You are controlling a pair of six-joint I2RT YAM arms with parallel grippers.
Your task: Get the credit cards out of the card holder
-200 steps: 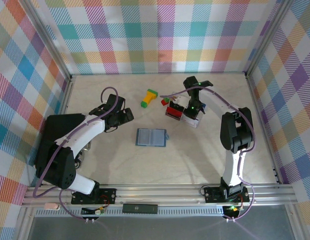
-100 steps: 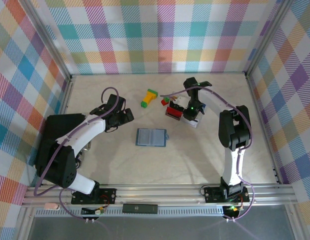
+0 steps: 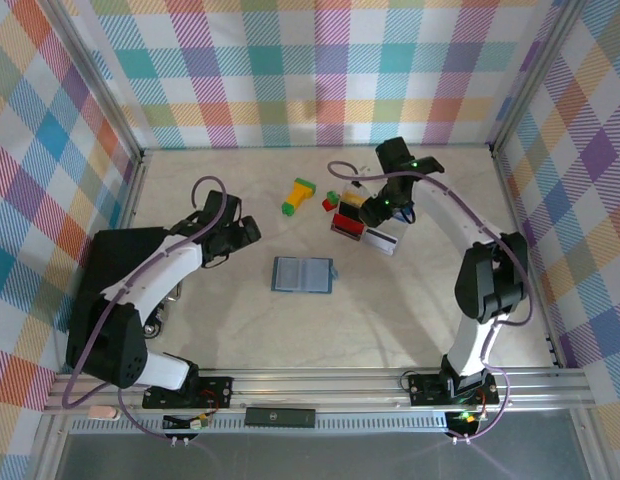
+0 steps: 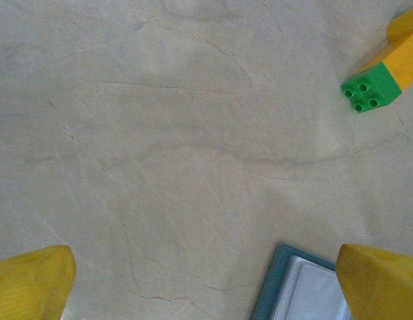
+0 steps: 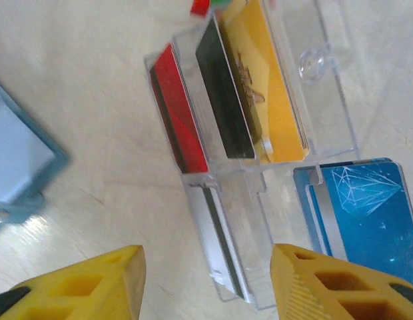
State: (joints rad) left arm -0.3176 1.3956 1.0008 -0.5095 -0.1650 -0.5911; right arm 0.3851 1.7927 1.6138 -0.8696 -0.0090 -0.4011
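With the credit cards [image 5: 250, 100] grouped at a clear slotted rack [image 5: 326, 87], apparently to keep them apart, the right gripper [image 5: 203, 280] hovers above, jaws half open and empty, while the left gripper [image 4: 206, 287], fully spread and empty, hangs beside the card holder [image 4: 306, 287] lying open on the counter [image 4: 180, 133].

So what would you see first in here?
A red card and a yellow-and-black card stand in a clear rack under the right tool, right of centre, with a blue card lying alongside. Then the blue folder lies open in the middle, a yellow-and-green block behind it.
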